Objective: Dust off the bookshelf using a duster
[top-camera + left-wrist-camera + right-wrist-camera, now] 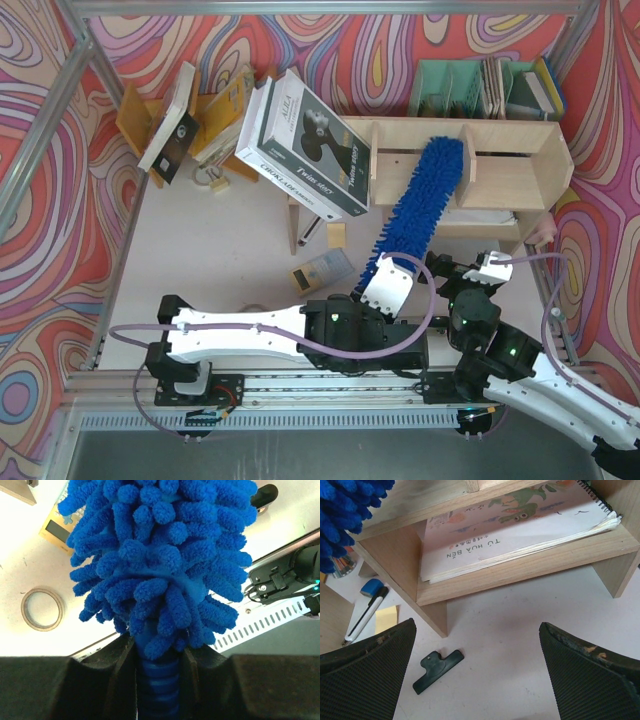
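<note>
The blue fluffy duster [420, 200] lies slanted, its head resting on the top of the plywood bookshelf [500, 180] near an upright divider. My left gripper [385, 283] is shut on the duster's ribbed blue handle [159, 680], below the shaggy strands [160, 555]. My right gripper [470, 268] is open and empty, just in front of the bookshelf's lower level. In the right wrist view its fingers [365, 675] stand wide apart over the table, facing the bookshelf [520, 570], with the duster's edge [345, 515] at top left.
A spiral notebook [520, 525] lies on the lower shelf. A dark clip [437, 671], a pen [365, 617] and a yellow note [386, 617] lie on the table. A tape ring [42, 609], a leaning boxed book [310, 145], an orange-brown book stand [190, 115] and a green organizer [485, 88] are around.
</note>
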You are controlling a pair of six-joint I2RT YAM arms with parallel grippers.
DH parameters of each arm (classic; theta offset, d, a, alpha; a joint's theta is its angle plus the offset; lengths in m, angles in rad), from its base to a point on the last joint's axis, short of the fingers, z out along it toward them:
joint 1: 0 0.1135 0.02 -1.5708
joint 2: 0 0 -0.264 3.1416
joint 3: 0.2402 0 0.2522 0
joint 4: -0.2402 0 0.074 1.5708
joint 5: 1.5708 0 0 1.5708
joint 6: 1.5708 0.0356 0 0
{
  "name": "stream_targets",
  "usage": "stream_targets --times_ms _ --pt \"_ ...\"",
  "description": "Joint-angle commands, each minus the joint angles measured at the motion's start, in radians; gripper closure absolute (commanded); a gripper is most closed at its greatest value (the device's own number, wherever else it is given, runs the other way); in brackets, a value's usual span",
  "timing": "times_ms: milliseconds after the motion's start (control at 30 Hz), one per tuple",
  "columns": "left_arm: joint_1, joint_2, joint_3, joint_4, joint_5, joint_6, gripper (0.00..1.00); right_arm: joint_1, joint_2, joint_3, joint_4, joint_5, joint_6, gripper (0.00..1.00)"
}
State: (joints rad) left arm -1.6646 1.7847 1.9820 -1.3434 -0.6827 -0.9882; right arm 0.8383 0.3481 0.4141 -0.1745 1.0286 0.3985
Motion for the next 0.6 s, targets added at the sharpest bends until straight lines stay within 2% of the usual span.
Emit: stream_targets --times_ms 0,233,567 --pt "0.008 -0.031 -0.009 0.031 -0.058 0.056 1.00 0.000 -0.014 0.022 -0.006 0.027 0.014 0.01" --pt "0.016 -0.159 -0.124 0.040 -0.109 -0.018 1.00 0.001 -0.005 0.023 -0.002 0.027 0.010 0.01" --pt "0.031 -0.215 -0.106 0.012 -0.165 -0.009 1.00 0.001 -0.004 0.023 -0.001 0.027 0.010 0.01"
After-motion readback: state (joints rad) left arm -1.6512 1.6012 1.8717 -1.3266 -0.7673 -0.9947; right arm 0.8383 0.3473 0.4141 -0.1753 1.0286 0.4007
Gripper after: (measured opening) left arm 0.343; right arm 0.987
